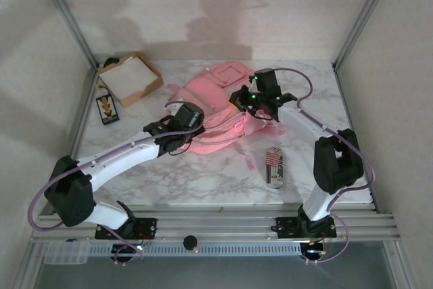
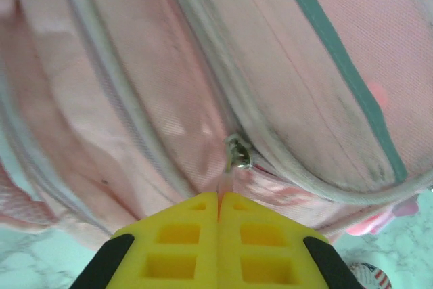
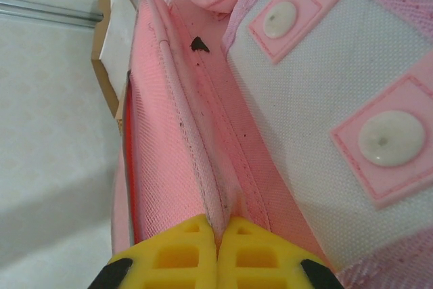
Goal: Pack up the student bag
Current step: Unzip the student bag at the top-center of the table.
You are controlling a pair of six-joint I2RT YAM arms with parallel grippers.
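Left wrist view: left gripper point(image 2: 218, 197), lower centre, jaws pressed together, apparently pinching the tab of the zip slider point(image 2: 238, 153) just above them; the zip line runs toward upper left. Top view: student bag point(image 1: 218, 86), frame centre; right gripper point(image 1: 256, 97), jaws closed on its right edge.

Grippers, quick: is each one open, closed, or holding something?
Left gripper: closed on the zip pull of the student bag.
Right gripper: closed on the student bag's pink edge.
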